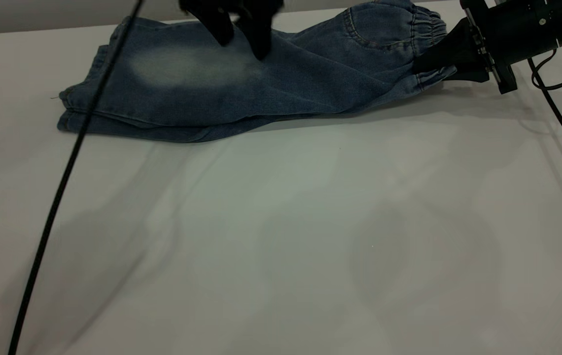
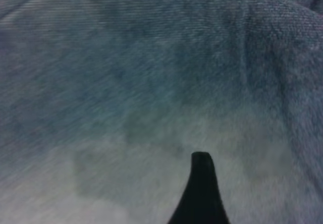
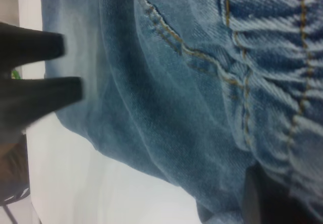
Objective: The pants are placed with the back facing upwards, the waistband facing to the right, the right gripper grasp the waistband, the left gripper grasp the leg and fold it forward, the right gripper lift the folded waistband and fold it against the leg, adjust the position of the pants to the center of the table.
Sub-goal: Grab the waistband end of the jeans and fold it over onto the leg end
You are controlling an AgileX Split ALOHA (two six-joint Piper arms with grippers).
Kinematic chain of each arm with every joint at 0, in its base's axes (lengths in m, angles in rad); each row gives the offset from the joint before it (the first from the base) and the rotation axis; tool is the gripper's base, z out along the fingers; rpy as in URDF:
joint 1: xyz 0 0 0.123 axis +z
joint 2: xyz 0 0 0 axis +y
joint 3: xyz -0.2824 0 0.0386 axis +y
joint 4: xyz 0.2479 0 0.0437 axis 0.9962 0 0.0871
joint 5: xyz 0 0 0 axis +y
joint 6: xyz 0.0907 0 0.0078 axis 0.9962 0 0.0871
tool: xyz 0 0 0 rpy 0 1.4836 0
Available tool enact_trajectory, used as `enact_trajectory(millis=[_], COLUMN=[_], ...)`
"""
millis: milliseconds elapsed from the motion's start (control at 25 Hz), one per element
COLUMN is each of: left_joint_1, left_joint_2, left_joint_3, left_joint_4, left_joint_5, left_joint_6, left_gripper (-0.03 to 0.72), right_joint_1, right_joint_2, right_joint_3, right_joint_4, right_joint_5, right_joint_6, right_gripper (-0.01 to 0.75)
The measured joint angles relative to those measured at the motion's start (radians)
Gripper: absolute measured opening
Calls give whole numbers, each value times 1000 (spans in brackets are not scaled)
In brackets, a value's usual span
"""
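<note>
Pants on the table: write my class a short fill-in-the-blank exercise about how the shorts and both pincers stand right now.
1. The right pincer is shut on the ____ of the pants.
2. The left pincer hovers open above the faded ____ patch.
3. The pants lie folded lengthwise, one ____ on top of the other.
4. They lie toward the ____ edge of the table.

Missing words: waistband; pale; leg; far

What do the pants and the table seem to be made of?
The pants: blue denim, judging by the diagonal twill weave, faded pale patch and tan stitching; matte finish. The table: a smooth white hard surface with a slight sheen, perhaps laminate or a coated board; the exact material is unclear.
</note>
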Motion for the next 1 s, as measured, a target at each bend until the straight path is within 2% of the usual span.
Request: enact_trajectory(millis=[440,680,920,1000], left_joint_1=[-7,-7,-7,-7], left_joint_2=[82,82,82,81], left_joint_3=[-34,-34,-34,-34], left_joint_4=[22,20,18,18], left_joint_5=[-2,-10,-10,-6], left_joint_6=[0,0,-1,0], left_gripper=[529,529,529,529], right_joint_1=[17,90,176,184], right_joint_2=[-74,-165,-214,-215], right_joint_3=[0,0,0,0], right_joint_4=[8,37,60,60], right_joint_5=[33,75,72,70], right_joint_6=[2,3,3,3], right_gripper=[53,54,54,55])
